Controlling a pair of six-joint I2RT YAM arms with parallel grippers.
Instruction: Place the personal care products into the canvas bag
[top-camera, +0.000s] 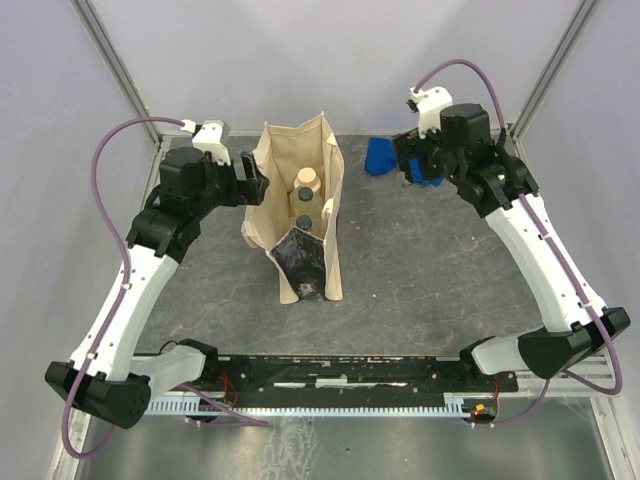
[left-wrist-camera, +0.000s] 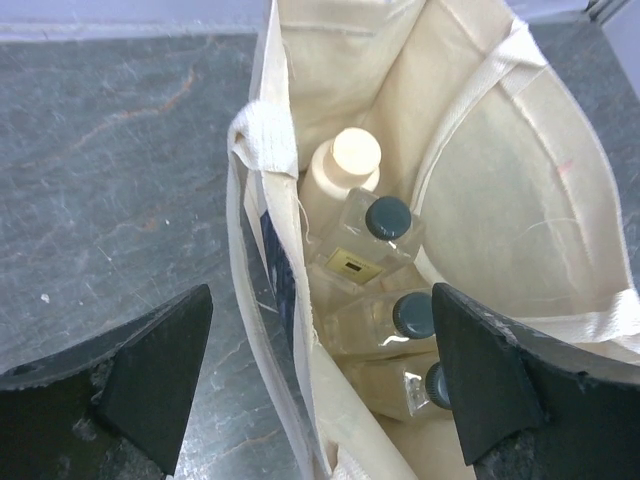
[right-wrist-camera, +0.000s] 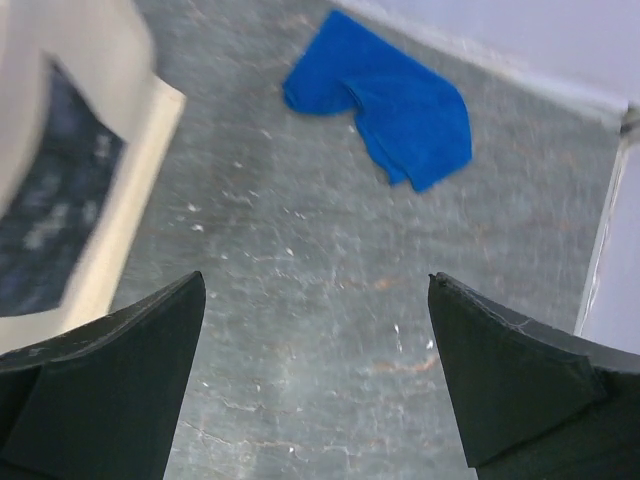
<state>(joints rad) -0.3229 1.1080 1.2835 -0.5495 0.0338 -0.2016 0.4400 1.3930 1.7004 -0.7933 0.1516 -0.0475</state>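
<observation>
The personal care products are seen inside the canvas bag (left-wrist-camera: 500, 190), directly beyond and below the left pincer (left-wrist-camera: 320, 295). A cream-coloured bottle (left-wrist-camera: 352, 158) is stood farthest from the pincer. The clear bottles (left-wrist-camera: 388, 218) with dark caps are packed in a row towards the pincer, touching one another. Three dark caps are counted, and the nearest is partly hidden behind one finger. The bag is held upright on the worktop (left-wrist-camera: 120, 180) with its mouth open, and a black patch (top-camera: 303, 262) is carried on its near face.

The left pincer's fingers are spread wide apart and nothing is gripped. One finger is placed outside the bag wall over the worktop, and the other over the bag's interior. The left arm (top-camera: 130, 290) is raised from its base, with the elbow pushed outward and the forearm angled inward to the bag's rim.

The right pincer (right-wrist-camera: 316, 278) is likewise spread apart and empty, and is pointed down at bare worktop. A blue cloth (right-wrist-camera: 390, 110) is found ahead of it, slightly to one side. The bag is seen blurred at the far left of its view, well apart from the fingers. The right arm (top-camera: 545, 260) is stretched towards the far corner, with its elbow out at the side.
</observation>
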